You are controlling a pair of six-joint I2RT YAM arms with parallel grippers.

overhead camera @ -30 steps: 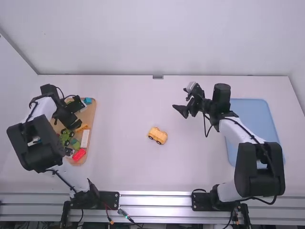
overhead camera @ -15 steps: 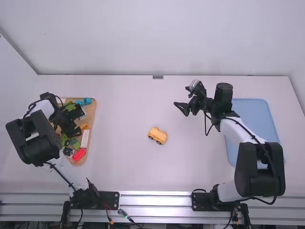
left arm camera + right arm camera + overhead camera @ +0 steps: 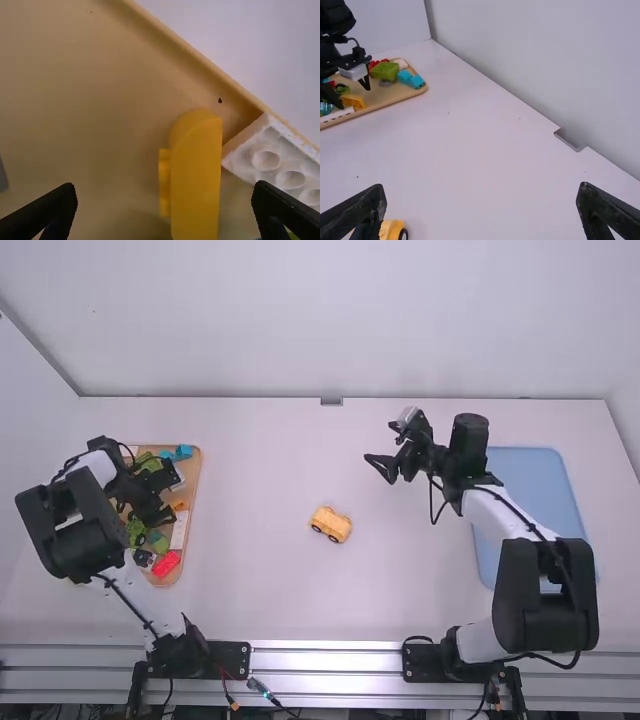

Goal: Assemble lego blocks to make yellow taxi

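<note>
The left gripper [image 3: 165, 192] is hanging over the wooden tray [image 3: 191, 480], with its two fingers spreading wide and holding nothing. A yellow block [image 3: 195, 180] is lying in the tray, close to its edge and just beside a white block [image 3: 270, 145]. The little yellow car [image 3: 330, 525] is sitting on the table, off to the right of the tray. The right gripper [image 3: 481, 191] is waiting farther to the right of the tray, also holding nothing, its fingers standing far apart. I am guessing the robot is picking its next taxi piece. The next move is probably needing the left gripper to go down, squeeze the yellow block and lift it out of the tray. The left arm is hiding part of the tray in the high view. The left wrist view is cutting off the yellow block's near end.
</note>
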